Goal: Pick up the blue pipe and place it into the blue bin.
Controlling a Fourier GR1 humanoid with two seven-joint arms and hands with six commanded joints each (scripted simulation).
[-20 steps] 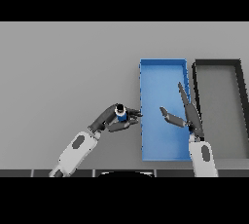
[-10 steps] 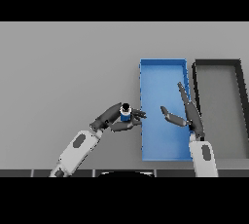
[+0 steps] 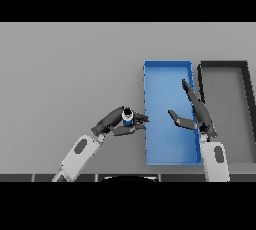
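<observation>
While our left hand [image 3: 116, 123] grips the blue pipe [image 3: 127, 118] just left of the blue bin [image 3: 167, 69], we judge the carry into the bin remains; our right hand [image 3: 196, 115] hovers over it, fingers straight.

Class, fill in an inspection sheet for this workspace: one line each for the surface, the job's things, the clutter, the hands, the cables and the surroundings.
Surface: grey table, flat and plain.
Job's things: blue pipe held just left of the blue bin, not yet inside it.
Clutter: dark grey bin beside the blue bin, on its right.
Hands: left hand curled round the pipe at the blue bin's left wall; right hand open over the blue bin, holding nothing.
Cables: nothing seen.
Surroundings: dark tiled floor beyond the table's near edge.
</observation>
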